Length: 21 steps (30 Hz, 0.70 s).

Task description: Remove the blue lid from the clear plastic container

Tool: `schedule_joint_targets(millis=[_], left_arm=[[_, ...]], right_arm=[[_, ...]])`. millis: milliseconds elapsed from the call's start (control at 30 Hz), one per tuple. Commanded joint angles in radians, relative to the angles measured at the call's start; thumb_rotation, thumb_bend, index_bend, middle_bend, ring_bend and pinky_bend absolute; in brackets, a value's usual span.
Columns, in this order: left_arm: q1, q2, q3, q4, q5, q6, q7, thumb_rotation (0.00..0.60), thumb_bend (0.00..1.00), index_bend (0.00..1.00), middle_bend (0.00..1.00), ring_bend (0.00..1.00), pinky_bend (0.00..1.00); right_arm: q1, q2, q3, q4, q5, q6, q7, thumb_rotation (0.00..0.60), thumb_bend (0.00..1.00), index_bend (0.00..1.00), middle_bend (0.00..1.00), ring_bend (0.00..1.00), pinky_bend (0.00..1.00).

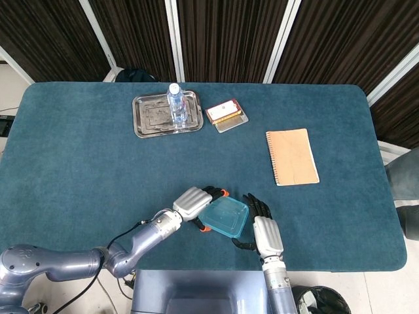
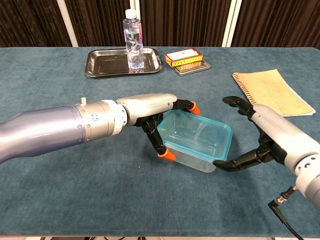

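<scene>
The left hand [image 2: 150, 107] grips the clear plastic container [image 2: 195, 145], blue lid [image 2: 197, 135] on; the right hand [image 2: 265, 135] waits beside, fingers [image 2: 235, 162] spread.

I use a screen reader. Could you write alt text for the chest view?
The left robot hand grips a lidded clear container on a blue table, while the right robot hand is open beside it. Behind stand a bottle on a tray, and a notebook.

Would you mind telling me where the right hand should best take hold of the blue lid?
Probably at the blue lid's raised rim on its free right edge, coming from the right: the left hand already grips the left end, and the right hand waits open beside it.
</scene>
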Motion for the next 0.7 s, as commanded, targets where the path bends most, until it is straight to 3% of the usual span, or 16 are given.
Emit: schedule_joint_targets(millis=[33, 700], left_arm=[[-0.002, 0.001, 0.0, -0.001, -0.002, -0.003, 0.001, 0.6, 0.19, 0.45, 0.48, 0.4, 0.49], [-0.018, 0.008, -0.005, -0.008, -0.014, -0.023, 0.004, 0.6, 0.19, 0.49, 0.53, 0.46, 0.56]], right_arm=[[0.0, 0.0, -0.001, 0.005, -0.01, 0.004, 0.007, 0.6, 0.28, 0.0, 0.0, 0.0, 0.0], [-0.005, -0.009, -0.007, 0.047, -0.067, 0.022, 0.067, 0.6, 0.28, 0.0, 0.0, 0.0, 0.0]])
